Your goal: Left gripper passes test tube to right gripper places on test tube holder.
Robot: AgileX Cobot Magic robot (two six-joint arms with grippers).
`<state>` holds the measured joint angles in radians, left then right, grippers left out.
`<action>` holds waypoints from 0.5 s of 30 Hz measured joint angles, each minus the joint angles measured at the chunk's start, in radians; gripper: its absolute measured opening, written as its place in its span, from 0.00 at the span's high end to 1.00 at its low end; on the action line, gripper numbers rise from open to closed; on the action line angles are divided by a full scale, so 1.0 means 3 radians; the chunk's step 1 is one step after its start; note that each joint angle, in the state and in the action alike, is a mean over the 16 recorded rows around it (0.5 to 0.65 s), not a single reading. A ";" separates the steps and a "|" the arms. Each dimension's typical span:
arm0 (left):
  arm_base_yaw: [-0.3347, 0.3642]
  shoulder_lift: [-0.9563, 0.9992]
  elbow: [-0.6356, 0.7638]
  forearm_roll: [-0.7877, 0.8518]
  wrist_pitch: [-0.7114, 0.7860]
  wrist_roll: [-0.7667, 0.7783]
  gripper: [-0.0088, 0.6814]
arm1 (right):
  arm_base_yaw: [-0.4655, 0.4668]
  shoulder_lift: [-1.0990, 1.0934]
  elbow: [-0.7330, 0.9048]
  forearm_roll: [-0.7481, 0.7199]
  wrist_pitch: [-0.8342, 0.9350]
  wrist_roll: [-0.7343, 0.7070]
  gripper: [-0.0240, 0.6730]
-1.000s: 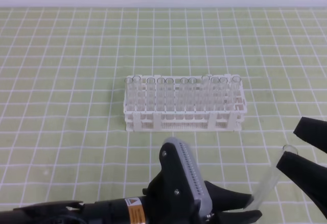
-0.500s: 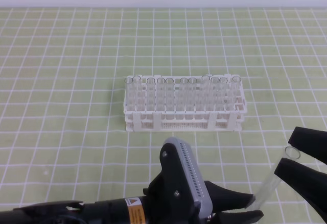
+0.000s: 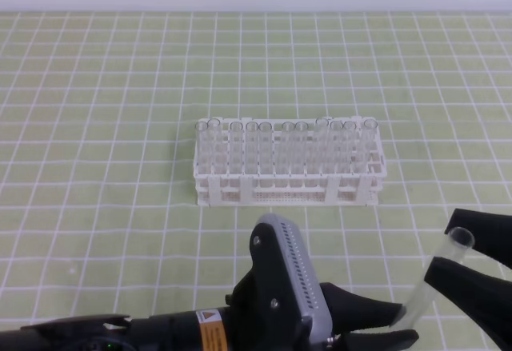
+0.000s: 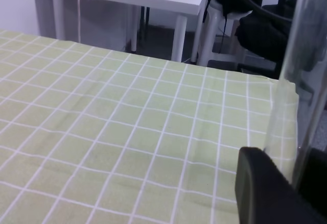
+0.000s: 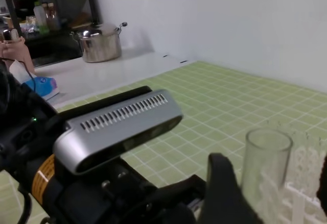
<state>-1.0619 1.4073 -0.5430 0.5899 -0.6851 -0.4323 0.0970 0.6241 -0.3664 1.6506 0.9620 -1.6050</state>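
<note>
Your left end effector [image 3: 398, 325] gripped test tube [image 3: 436, 279] by lower end near desk's [image 3: 96, 87] front right corner, tube tilted, rim up. Your right end effector [image 3: 464, 255] stood wide, fingers flanking tube's upper part. Test tube holder [image 3: 288, 163] sat mid-desk, well apart.

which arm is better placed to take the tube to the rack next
Probably the right. The right claw brackets the upper end of the test tube, its fingers apart. The left claw only grips its bottom, far from the test tube holder.
</note>
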 joint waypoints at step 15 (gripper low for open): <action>0.0000 -0.0011 -0.0001 -0.0014 0.0001 0.0003 0.87 | 0.0102 0.0342 0.0000 0.0191 0.0129 -0.0352 0.44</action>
<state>-1.0617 1.4040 -0.5433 0.5856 -0.6850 -0.4314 0.1277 0.7266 -0.3664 1.7080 1.0006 -1.7107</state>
